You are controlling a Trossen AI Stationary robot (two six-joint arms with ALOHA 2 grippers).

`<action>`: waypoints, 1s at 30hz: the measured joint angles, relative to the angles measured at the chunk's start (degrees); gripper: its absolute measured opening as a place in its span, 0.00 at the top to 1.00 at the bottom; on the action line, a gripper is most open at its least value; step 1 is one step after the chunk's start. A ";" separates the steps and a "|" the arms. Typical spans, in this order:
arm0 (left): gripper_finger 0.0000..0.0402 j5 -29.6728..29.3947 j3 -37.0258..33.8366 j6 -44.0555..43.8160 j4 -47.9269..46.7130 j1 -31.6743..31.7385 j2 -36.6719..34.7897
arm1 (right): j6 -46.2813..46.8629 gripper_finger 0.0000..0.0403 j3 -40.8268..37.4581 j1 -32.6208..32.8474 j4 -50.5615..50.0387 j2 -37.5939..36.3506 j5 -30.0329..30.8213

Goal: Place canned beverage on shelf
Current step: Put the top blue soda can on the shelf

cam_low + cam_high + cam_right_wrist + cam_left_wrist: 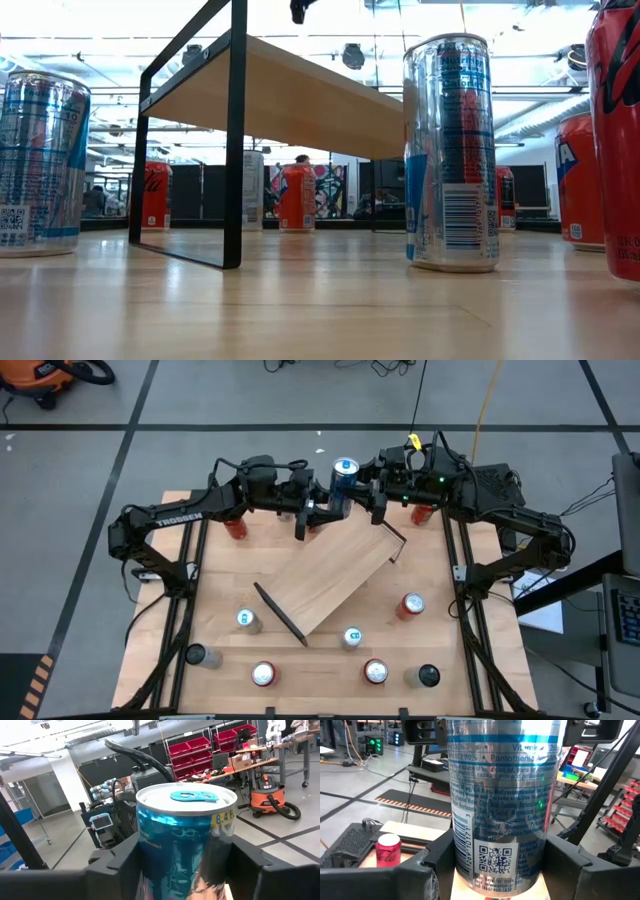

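We see a blue can filling the centre of the frame, its silver top and blue pull tab facing up. The right gripper has its 2 dark jaws standing at either side of the can in the lower frame, close against it. Behind, at upper right, red bin racks stand, and an orange shop vacuum sits on the floor at the right edge.

The shelf stands mid-table, cans around it, one can held behind it.
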 joint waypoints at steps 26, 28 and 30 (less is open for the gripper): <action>0.12 -9.53 0.02 -2.09 -22.48 0.48 -6.27 | -2.63 0.50 -3.58 -1.25 -21.07 -7.01 1.66; 0.12 -9.53 0.02 -2.12 -24.31 0.25 -6.49 | -1.93 0.50 -8.41 -1.25 -17.30 -8.34 1.60; 0.12 -9.69 0.02 -2.48 -25.98 -0.05 -7.07 | -0.32 0.50 -14.47 -1.44 -11.75 -10.10 1.56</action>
